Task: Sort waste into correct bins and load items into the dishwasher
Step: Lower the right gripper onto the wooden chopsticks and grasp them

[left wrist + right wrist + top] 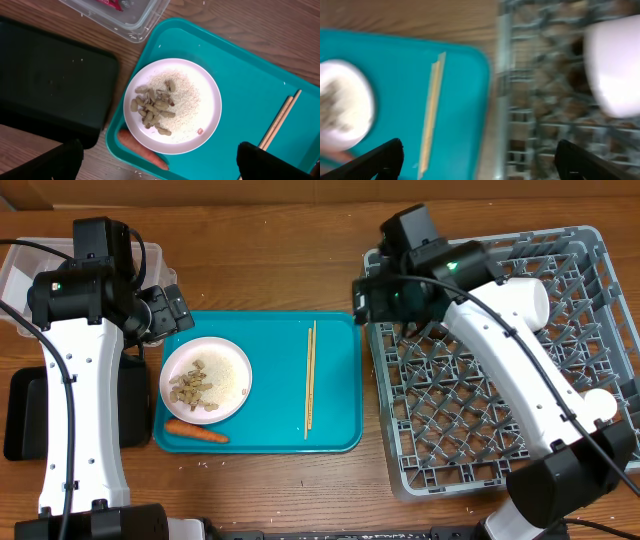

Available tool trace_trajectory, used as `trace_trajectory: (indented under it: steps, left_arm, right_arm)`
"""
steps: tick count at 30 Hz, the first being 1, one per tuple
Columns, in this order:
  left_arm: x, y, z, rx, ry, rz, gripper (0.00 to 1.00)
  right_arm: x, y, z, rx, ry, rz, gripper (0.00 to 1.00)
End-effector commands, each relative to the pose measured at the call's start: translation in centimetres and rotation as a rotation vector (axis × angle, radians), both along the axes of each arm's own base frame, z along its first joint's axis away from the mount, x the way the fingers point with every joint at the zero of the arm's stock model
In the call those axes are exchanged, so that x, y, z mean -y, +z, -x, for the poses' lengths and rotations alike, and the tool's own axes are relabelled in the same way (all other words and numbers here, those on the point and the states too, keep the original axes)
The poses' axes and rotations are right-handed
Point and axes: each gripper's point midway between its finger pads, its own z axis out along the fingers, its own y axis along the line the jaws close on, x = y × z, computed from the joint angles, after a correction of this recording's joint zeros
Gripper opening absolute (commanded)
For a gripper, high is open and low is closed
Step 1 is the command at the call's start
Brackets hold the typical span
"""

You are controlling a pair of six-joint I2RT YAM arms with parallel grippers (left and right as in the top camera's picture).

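Directions are read on the overhead view, with 12 o'clock at the far edge of the table [260,260].

**Left gripper [165,162].** The jaws stand fully apart with nothing between them. It hangs above the white plate [210,117], which sits at the 9 o'clock side of the teal tray [270,330]. The plate carries the food scraps [152,110] on loose rice [182,92]. The carrot [142,150] lies just beside the plate's rim at 6 o'clock.

- Hazard: a pinch on one rim is likely to tilt the plate and spill rice onto the teal tray.
- Hazard: a descending finger may land on the carrot and roll it off the tray's edge.

**Right gripper [485,160].** The jaws stand fully apart and empty, over the 10 o'clock corner of the grey rack [480,430]. The chopsticks [310,380] lie at its 9 o'clock, flat on the teal tray. A white dish [615,65] sits in the rack at its 2 o'clock. This wrist view is blurred, so the kind of dish cannot be told.

- Hazard: the chopsticks are thin and lie flat, so the jaws may catch only one or slide off both.
- Hazard: once released, the chopsticks may slip through the rack's lattice.

**Bins.** The clear tub [150,20] holds the red wrapper [107,4] and stands at 10 o'clock of the teal tray. The black tray [50,85] lies at 9 o'clock, near the tub.

- Hazard: scraps tipped carelessly may land in the wrong bin or on the table.
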Motion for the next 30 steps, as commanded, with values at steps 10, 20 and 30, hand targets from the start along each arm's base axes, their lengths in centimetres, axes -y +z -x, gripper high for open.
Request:
trace_trajectory:
  steps: [10, 20, 30]
  left_arm:
    - [0.1, 0.1, -0.3, 0.008, 0.009, 0.009, 1.00]
    - [0.1, 0.0, -0.2, 0.003, 0.009, 0.009, 1.00]
    - [0.1, 0.0, -0.2, 0.004, 0.009, 0.009, 1.00]
  right_arm:
    - [-8.1, -7.4, 5.8, -0.158, 0.232, 0.005, 0.89]
    - [-9.9, -14.8, 6.2, -0.249, 0.177, 0.111, 0.79]
    - [-9.8, -18.0, 5.5, -0.265, 0.166, 0.154, 0.78]
